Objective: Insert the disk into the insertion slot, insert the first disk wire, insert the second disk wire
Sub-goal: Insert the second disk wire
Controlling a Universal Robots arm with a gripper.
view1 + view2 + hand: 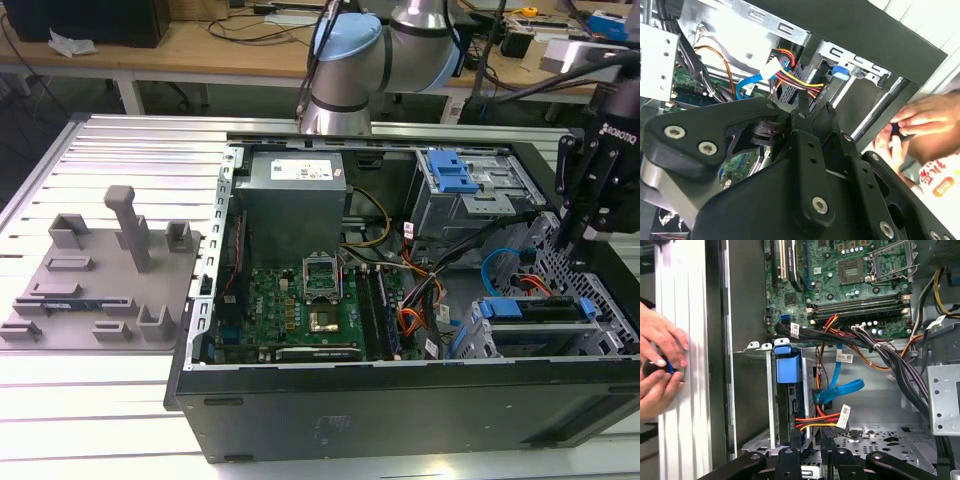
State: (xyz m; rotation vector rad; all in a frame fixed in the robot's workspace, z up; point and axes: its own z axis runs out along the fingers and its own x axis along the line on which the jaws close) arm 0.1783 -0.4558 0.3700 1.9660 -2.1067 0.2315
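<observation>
The disk [540,312] lies in the insertion slot [478,338], the low grey cage at the case's front corner on the exterior view's right. Its blue carrier [788,367] shows at the cage mouth. The second disk wire [842,389], light blue, loops just beside the disk and also shows in the exterior view [492,268]. The first disk wire [874,361], red, orange and yellow, runs right beside the disk cage, next to the blue wire; I cannot make out its plug. My gripper [811,437] hangs over the cage, open with nothing between its fingers, and stands at the case's right wall [578,245].
The first disk wire, a red-yellow-black cable bundle [815,421] with a white tag, crosses just under the gripper. A person's hands [660,365] hold a small dark object outside the case wall. A taller grey bay with a blue latch [450,175] stands behind. A grey fixture plate [100,270] lies at the exterior view's left.
</observation>
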